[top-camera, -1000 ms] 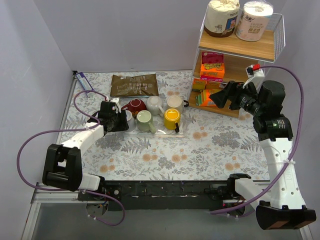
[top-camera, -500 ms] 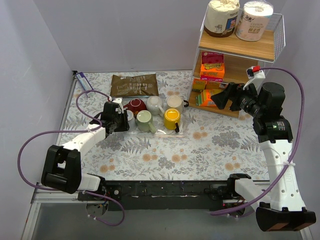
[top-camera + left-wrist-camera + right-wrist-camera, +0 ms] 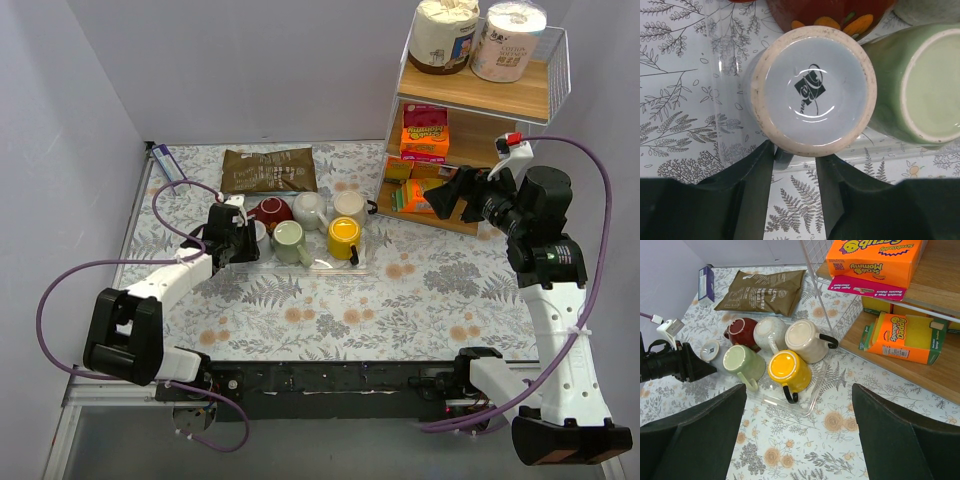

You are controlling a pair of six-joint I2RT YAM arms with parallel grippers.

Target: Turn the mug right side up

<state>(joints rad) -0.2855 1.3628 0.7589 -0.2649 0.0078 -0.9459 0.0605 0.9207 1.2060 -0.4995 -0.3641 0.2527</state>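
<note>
1. Left wrist view is showing the mug (image 3: 812, 90) sitting upside down, just ahead of the left tool (image 3: 795, 162).
2. The left tool is closing, holding nothing.
3. The right tool (image 3: 432, 195) is hanging wide apart, far off.

Left pincer (image 3: 246, 243) hangs just beside the small pale mug (image 3: 258, 231), near the green mug (image 3: 289, 242).

"Past the jaws, how much of the mug (image 3: 812, 90) shows?"

"Only its base. The rim is hidden underneath. The green mug (image 3: 920, 85), right of the jaws, runs off the edge, and the red mug (image 3: 830, 12) beyond is cropped at the top."
</note>
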